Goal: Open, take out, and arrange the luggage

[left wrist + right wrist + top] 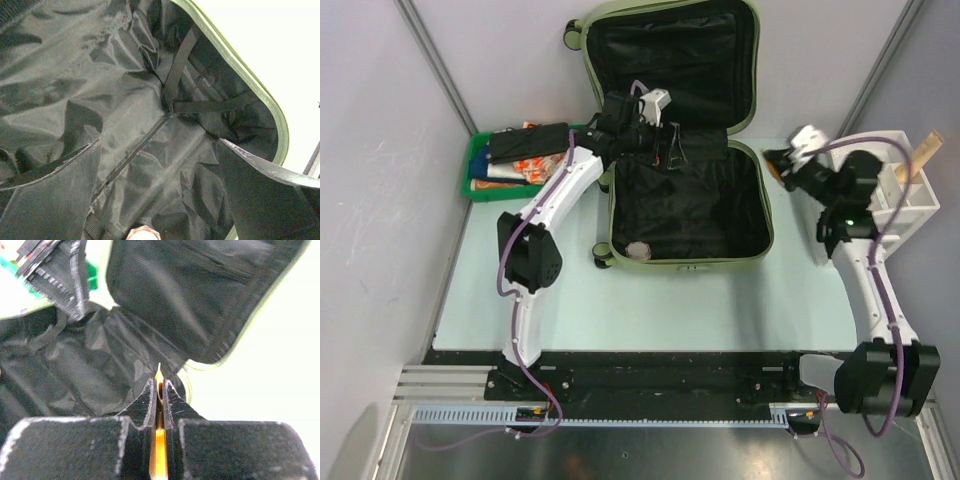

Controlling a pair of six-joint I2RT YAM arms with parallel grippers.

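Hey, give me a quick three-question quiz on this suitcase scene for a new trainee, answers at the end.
1. True or false: the suitcase lies shut on the table.
2. Which gripper is clamped on a thin orange item? A: left. B: right.
3. Fill in: the left gripper hangs open over the suitcase's black ____.
Key: 1 false, it lies open. 2 B, the right gripper. 3 lining.

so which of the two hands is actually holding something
The right hand, shut on a thin orange strip beside the pale olive-green hard-shell suitcase; the left hand hangs open and empty over its black fabric lining.
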